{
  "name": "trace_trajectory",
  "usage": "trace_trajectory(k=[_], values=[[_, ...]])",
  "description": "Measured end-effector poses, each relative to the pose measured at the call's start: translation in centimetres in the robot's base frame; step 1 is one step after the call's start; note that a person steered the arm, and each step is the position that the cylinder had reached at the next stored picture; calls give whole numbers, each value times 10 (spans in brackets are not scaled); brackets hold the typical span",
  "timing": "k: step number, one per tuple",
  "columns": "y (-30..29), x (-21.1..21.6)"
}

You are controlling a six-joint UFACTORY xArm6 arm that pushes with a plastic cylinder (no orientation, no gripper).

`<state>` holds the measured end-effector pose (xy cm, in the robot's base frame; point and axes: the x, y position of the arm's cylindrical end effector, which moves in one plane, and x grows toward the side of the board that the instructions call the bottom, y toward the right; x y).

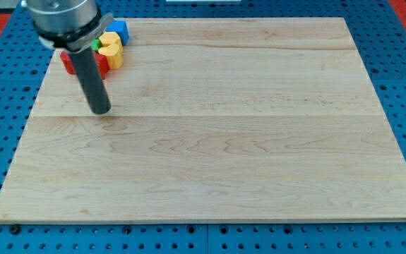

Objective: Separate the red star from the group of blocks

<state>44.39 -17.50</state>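
Below the block cluster, my tip [101, 111] rests on the table [217, 155]; the tool has no jaws. Red star [102, 63] stays clustered; sweeping may drag the yellow block [112, 51].

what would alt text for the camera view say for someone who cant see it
A dark rod reaches down onto a pale wooden board, my tip resting just below a tight cluster of blocks at the view's top left. The cluster holds red pieces partly hidden behind the rod, a yellow block, a sliver of green and a blue block.
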Motion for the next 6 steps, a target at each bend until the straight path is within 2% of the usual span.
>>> trace_trajectory(k=[1, 2, 3, 6], values=[[-51, -7], [-107, -51], [-129, -90], [-129, -159]])
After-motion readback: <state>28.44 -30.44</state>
